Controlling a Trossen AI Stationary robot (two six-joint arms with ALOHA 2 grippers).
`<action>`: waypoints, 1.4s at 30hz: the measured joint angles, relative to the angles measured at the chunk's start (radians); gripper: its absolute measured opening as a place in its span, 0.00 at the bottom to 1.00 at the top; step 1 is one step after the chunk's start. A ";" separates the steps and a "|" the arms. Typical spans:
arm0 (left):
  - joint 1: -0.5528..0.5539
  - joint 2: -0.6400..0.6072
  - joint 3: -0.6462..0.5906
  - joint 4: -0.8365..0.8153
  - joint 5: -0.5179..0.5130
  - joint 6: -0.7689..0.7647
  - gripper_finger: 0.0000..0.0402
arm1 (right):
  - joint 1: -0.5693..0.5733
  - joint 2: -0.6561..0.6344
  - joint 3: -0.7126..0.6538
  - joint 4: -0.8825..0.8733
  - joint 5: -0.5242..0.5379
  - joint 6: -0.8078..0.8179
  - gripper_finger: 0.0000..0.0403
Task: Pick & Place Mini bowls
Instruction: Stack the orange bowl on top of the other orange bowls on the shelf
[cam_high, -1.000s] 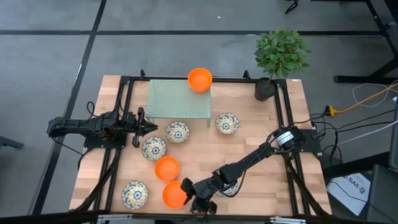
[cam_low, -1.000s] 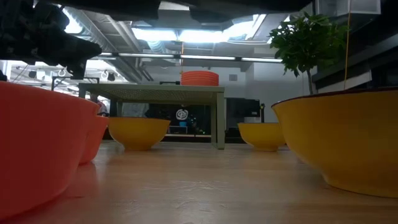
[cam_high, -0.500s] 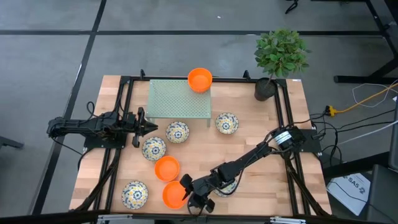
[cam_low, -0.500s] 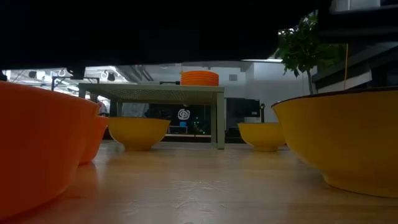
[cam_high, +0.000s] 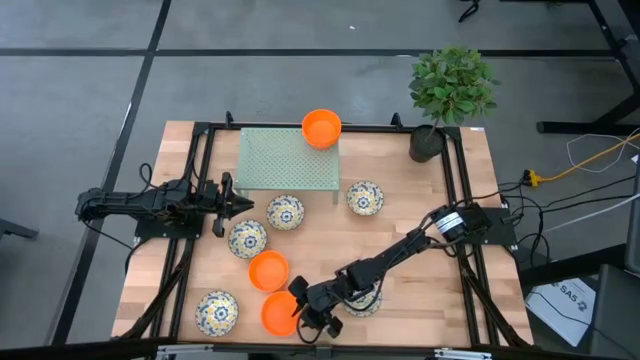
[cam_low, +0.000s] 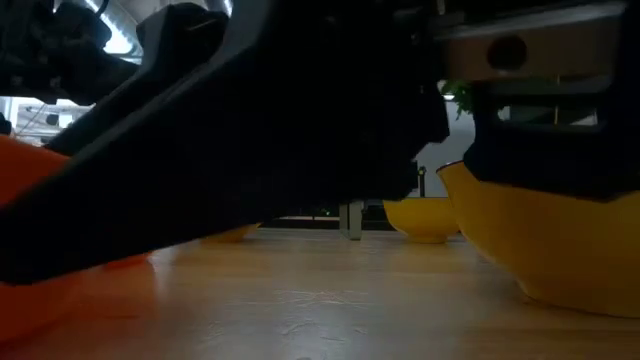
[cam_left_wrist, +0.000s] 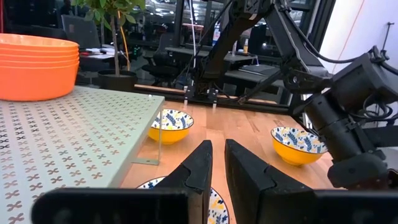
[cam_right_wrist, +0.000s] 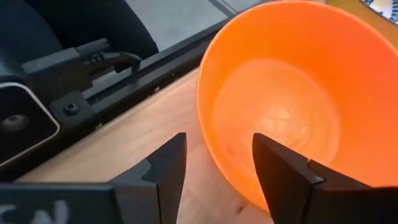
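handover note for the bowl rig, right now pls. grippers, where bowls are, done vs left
Right gripper: open, fingers straddling the rim of the front orange bowl, not closed on it.
Left gripper: nearly shut, empty, parked by the mesh stand.
Done: a stack of orange bowls sits on the stand.
Left on the table: second orange bowl and five patterned bowls, one partly under the right arm.
Next, probably: close on the rim and lift.

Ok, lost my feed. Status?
Right gripper open, straddling near orange bowl's rim. Left gripper idle by the raised platform. Nothing in the way.
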 joint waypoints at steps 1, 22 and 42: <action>0.000 0.000 0.000 -0.001 0.000 0.000 0.09 | -0.001 0.000 0.000 -0.001 0.000 0.000 0.45; 0.000 0.000 0.000 0.000 0.000 0.000 0.09 | -0.002 -0.002 0.001 0.009 -0.014 -0.006 0.03; 0.000 0.000 0.000 0.000 0.000 0.000 0.09 | 0.014 -0.004 0.034 -0.073 -0.054 0.008 0.02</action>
